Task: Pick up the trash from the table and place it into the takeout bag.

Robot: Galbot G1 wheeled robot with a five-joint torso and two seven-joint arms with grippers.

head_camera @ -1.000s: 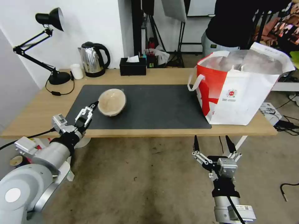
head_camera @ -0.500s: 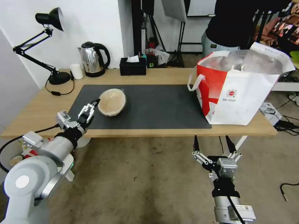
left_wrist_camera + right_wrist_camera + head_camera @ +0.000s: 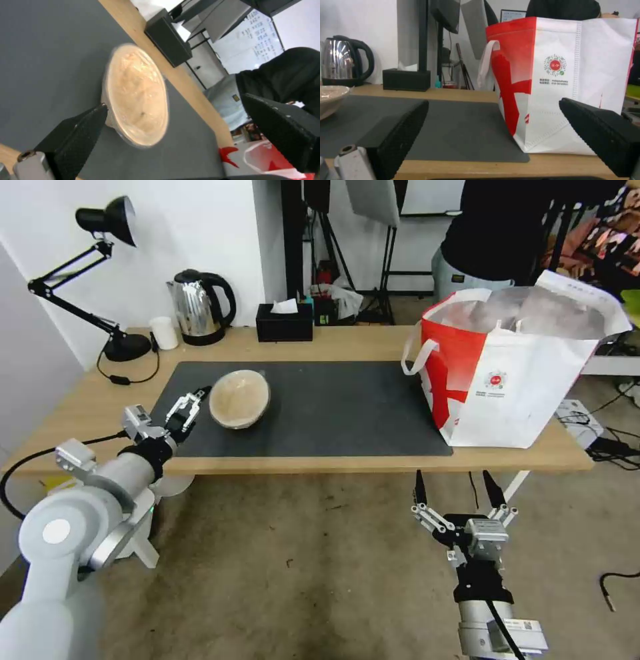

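Tan paper bowl (image 3: 239, 399) sits on the dark grey mat (image 3: 347, 413) toward its left half, rim tilted slightly, its inside lined with a crinkled glossy film as seen in the left wrist view (image 3: 136, 95). Left gripper (image 3: 190, 405) is at the bowl's left edge, well above the table, with its fingers spread apart; neither finger (image 3: 283, 125) touches the bowl, and the bowl is not yet between the two. Takeout bag (image 3: 513, 373) stands upright at the right end of the table (image 3: 80, 427), partly on the mat's right edge, mouth open, foil lining visible, one white loop handle (image 3: 417, 355) hanging on its left side; its round red logo (image 3: 555, 65) faces the front. Right gripper (image 3: 459, 493) is above table height, in front of the table edge, fingers wide apart and holding nothing. Along the back edge stand a black desk lamp (image 3: 100, 280), a small white cup (image 3: 164, 333), a steel kettle (image 3: 200, 307) and a black tissue box (image 3: 285, 322).
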